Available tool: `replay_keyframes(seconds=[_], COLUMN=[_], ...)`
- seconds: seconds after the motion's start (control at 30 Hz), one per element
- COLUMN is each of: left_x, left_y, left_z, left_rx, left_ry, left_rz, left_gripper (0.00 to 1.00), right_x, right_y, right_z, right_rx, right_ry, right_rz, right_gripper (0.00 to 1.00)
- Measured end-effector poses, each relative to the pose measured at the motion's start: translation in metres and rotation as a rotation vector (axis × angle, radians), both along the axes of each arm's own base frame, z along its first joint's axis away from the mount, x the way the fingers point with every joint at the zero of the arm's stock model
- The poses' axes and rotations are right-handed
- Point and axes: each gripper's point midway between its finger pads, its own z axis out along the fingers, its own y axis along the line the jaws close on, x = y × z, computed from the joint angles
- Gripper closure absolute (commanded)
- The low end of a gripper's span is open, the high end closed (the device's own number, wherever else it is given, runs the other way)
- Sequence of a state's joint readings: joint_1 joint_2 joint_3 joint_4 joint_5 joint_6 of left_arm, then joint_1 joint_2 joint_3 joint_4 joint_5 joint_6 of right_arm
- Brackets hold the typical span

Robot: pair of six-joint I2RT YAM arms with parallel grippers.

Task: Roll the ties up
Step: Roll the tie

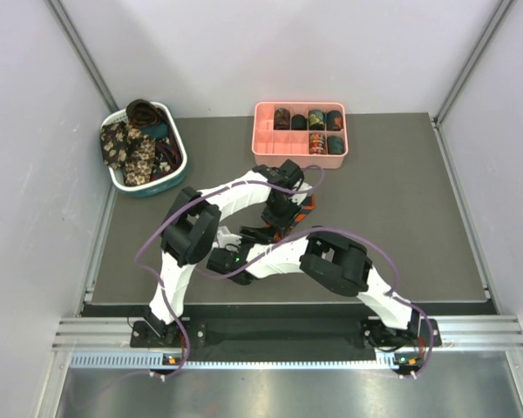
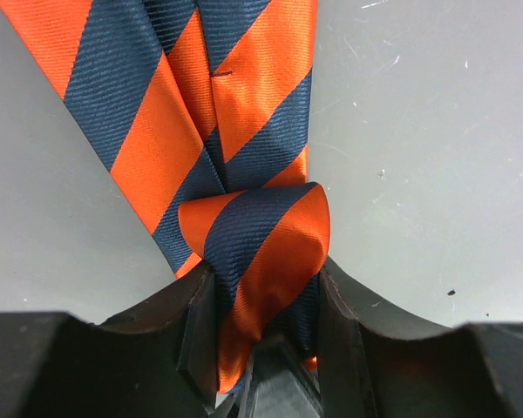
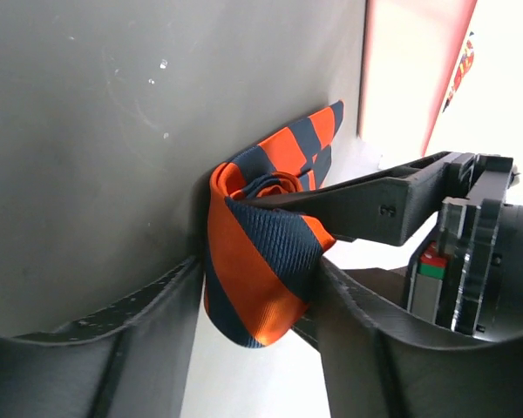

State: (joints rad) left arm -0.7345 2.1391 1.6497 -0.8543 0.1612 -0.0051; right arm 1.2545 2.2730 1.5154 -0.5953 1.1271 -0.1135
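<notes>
At the upper left of the overhead view, loose ties [image 1: 131,148] are heaped in a white-and-teal basket [image 1: 185,161]. Toward the middle of the tabletop [image 1: 401,218] both arms are brought together over the striped tie [image 2: 261,252], orange and dark blue. In the left wrist view its wound end is seen pinched between the jaws of the left gripper [image 2: 263,287], which are closed on the small coil. From there the unrolled strip is laid flat, its long axis running straight away from those jaws toward the top of the frame and leaning slightly left. In the right wrist view the same coil is straddled by the right gripper [image 3: 260,279]; its jaws are set about a coil's width apart, and it cannot be told whether the cloth is pressed or merely flanked. Since both grippers are at the coil, neither is judged nearer; further rolling would be carried along the strip. Farther right, at the upper centre, finished rolls [image 1: 316,119] are kept in a pink tray [image 1: 301,159].
</notes>
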Motion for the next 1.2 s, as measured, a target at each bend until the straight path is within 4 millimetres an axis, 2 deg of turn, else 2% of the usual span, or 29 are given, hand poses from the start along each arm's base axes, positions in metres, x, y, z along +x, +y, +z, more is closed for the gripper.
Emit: replay_keyframes(seconds=[0.13, 0.17, 0.27, 0.37, 0.5, 0.67, 0.7, 0.77, 0.9, 1.03, 1.1, 1.2], left_x=[0.000, 0.000, 0.000, 0.001, -0.001, -0.004, -0.006, -0.010, -0.005, 0.021, 0.036, 0.055], left_y=[0.000, 0.000, 0.000, 0.000, -0.002, -0.003, -0.002, 0.002, 0.004, 0.008, 0.020, 0.050], left_z=[0.000, 0.000, 0.001, 0.001, 0.003, 0.007, 0.008, 0.010, 0.019, 0.057, 0.088, 0.143], left_rx=[0.008, 0.009, 0.010, 0.010, 0.001, 0.005, 0.010, 0.026, 0.014, -0.109, -0.204, -0.361], left_ry=[0.008, 0.008, 0.007, 0.006, 0.009, 0.020, 0.024, 0.041, 0.029, -0.091, -0.178, -0.335], left_rz=[-0.001, -0.001, -0.001, -0.001, -0.007, -0.014, -0.016, -0.019, 0.013, 0.107, 0.188, 0.330], left_gripper=[0.67, 0.65, 0.60, 0.51, 0.42, 0.26, 0.21, 0.02, 0.01, 0.01, 0.01, 0.01], right_x=[0.003, 0.003, 0.004, 0.004, 0.003, 0.003, 0.003, 0.003, 0.003, 0.002, 0.001, 0.002], right_y=[-0.003, -0.003, -0.003, -0.003, -0.004, -0.004, -0.004, -0.004, -0.004, -0.004, -0.006, -0.007], right_z=[-0.002, -0.003, -0.004, -0.004, -0.004, -0.004, -0.004, -0.004, -0.004, -0.004, -0.003, -0.001], right_rx=[-0.004, 0.000, 0.004, 0.012, 0.038, 0.060, 0.063, 0.068, 0.074, 0.098, 0.123, 0.175], right_ry=[-0.001, -0.001, 0.001, 0.003, 0.012, 0.022, 0.022, 0.023, 0.029, 0.041, 0.058, 0.092], right_rz=[-0.013, -0.015, -0.018, -0.016, -0.012, -0.008, -0.007, -0.005, 0.000, 0.010, 0.017, 0.027], right_gripper=[0.62, 0.71, 0.80, 0.86, 0.90, 0.91, 0.91, 0.92, 0.92, 0.93, 0.93, 0.93])
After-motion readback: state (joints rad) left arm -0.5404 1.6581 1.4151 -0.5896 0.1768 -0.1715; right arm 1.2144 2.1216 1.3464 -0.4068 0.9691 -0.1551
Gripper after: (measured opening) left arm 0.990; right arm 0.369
